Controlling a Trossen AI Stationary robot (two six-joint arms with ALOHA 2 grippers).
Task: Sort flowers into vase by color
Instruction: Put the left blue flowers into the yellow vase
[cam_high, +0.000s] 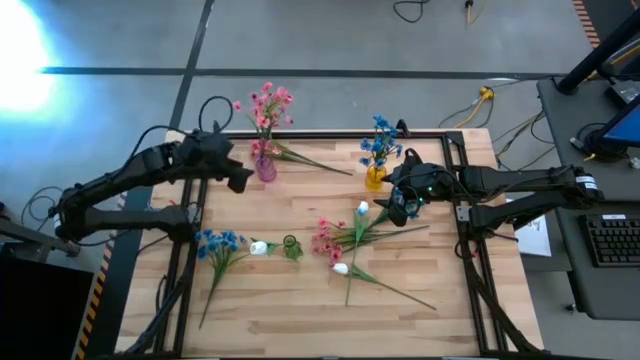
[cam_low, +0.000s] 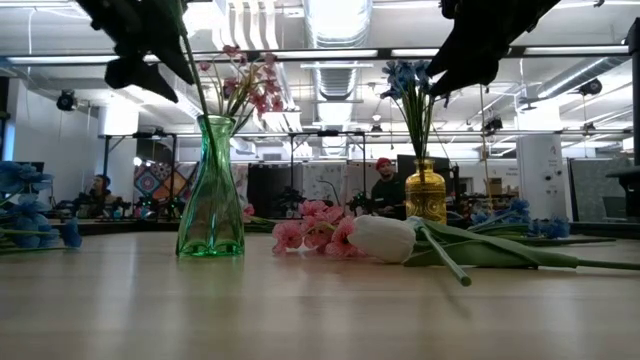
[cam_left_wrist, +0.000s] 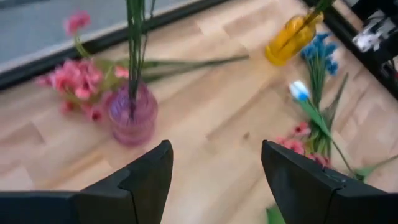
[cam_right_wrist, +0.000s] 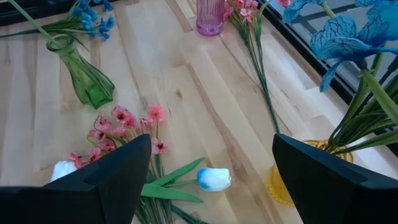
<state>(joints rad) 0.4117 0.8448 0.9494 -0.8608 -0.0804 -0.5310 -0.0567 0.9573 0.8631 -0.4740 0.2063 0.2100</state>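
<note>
A pink vase (cam_high: 265, 167) holds pink flowers (cam_high: 270, 103) at the far left; it also shows in the left wrist view (cam_left_wrist: 132, 115). A yellow vase (cam_high: 375, 178) holds blue flowers (cam_high: 380, 140). A green vase (cam_high: 291, 245) holds a white flower mid-table. Lying on the table are two blue bunches, a pink bunch (cam_high: 325, 240), a white-and-blue bud (cam_high: 362, 209) and a white bud (cam_high: 340, 268). My left gripper (cam_left_wrist: 214, 180) is open and empty, just left of the pink vase. My right gripper (cam_right_wrist: 211, 186) is open and empty, above the table beside the yellow vase (cam_right_wrist: 283, 183).
A pink sprig (cam_high: 312, 160) lies on the table behind the pink vase, toward the yellow one. A black frame (cam_high: 455, 180) edges the table. Bare wood (cam_high: 300, 310) lies along the near edge. People sit in the room behind (cam_low: 385, 190).
</note>
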